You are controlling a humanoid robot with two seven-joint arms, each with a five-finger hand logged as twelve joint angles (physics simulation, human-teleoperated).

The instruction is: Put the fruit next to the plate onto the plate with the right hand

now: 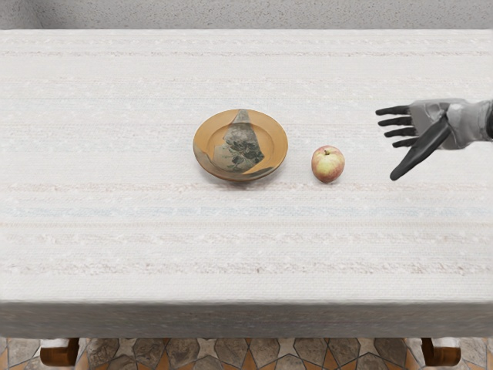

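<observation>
The apple point(328, 163) is seen resting on the table point(115, 247) just right of the plate point(206, 131), while the right hand point(416, 135), fingers spread and empty, is held apart to the apple's right.

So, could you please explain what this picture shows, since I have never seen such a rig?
This is a simulator's render, seen from a humanoid robot's head, looking down at a slant on a table. On it lie an orange plate with a grey pattern and, towards the picture's right and apart from it, an apple. The robot's dark five-finger right hand comes in from the picture's right edge, fingers spread, hovering beyond the apple and holding nothing. The left arm is out of view.
</observation>
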